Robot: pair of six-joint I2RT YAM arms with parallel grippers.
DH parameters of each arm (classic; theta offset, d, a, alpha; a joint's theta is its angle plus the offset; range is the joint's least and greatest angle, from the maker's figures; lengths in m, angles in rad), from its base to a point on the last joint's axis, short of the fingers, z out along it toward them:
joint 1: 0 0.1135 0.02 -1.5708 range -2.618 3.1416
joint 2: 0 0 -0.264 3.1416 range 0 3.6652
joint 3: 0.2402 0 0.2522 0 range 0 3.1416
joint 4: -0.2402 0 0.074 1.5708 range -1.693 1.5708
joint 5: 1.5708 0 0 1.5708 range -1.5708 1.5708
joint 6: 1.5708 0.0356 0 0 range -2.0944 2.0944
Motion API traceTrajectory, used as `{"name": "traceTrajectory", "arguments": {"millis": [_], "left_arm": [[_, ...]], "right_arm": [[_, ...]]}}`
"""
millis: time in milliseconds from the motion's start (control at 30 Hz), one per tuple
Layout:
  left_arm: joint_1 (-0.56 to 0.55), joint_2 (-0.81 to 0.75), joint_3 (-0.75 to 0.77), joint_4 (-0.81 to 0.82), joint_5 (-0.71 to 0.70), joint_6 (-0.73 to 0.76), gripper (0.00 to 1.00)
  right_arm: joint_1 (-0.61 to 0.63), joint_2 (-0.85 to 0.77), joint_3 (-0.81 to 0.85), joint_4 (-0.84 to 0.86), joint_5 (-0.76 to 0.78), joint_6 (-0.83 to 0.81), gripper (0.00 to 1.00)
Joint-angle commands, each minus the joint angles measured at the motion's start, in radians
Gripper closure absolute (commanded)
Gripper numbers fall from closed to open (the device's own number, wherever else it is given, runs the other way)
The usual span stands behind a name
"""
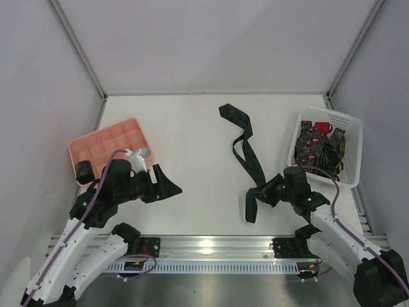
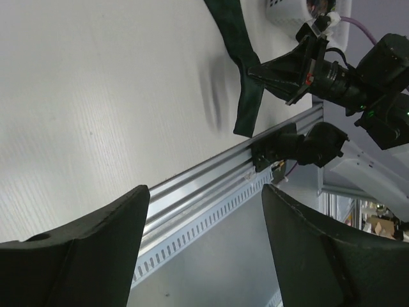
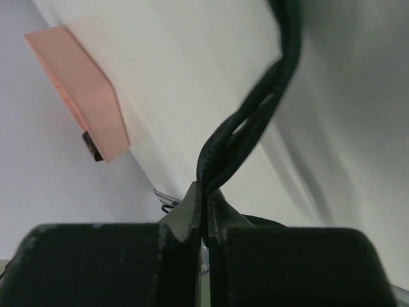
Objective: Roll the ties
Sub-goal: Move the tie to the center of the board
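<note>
A long dark green tie [image 1: 245,151] lies stretched over the white table from the back middle to the near right. My right gripper [image 1: 267,190] is shut on it near its near end; in the right wrist view the folded fabric [image 3: 246,131] rises from between the closed fingertips [image 3: 206,203]. The tie's free end [image 1: 251,210] hangs past the grip; it also shows in the left wrist view [image 2: 246,96]. My left gripper [image 1: 167,183] is open and empty, high over the table near the pink tray. A small dark coil [image 1: 84,169] sits in the tray's near left compartment.
The pink compartment tray [image 1: 108,141] stands at the left. A white lattice basket [image 1: 351,144] at the right holds several more ties, one floral [image 1: 308,144] and one red [image 1: 323,127]. A metal rail [image 1: 217,244] runs along the near edge. Grey walls enclose the table.
</note>
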Motion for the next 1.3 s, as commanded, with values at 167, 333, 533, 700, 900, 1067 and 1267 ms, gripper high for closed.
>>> {"name": "traceTrajectory", "arguments": {"millis": [167,333,533,700,900,1067,1267], "left_arm": [[-0.036,0.096,-0.087,0.072,0.187,-0.059,0.27],[-0.144,0.177,-0.128,0.175,0.180,-0.094,0.27],[-0.309,0.334,-0.112,0.304,0.121,-0.118,0.27],[-0.400,0.479,-0.082,0.434,0.112,-0.125,0.23],[-0.480,0.564,-0.016,0.440,0.018,-0.114,0.21],[-0.494,0.463,-0.084,0.451,-0.004,-0.132,0.18],[-0.495,0.368,-0.162,0.408,-0.044,-0.151,0.14]], "right_arm": [[0.009,-0.081,-0.046,-0.236,0.071,-0.047,1.00],[0.023,-0.100,-0.094,-0.279,0.063,-0.041,0.97],[0.024,-0.051,0.010,-0.397,0.060,-0.137,0.27],[0.024,0.010,0.252,-0.591,0.158,-0.390,0.06],[0.023,0.232,0.562,-0.508,0.287,-0.748,0.04],[0.021,0.552,0.763,-0.414,0.354,-0.945,0.00],[0.014,0.878,1.094,-0.409,0.455,-0.926,0.00]]}}
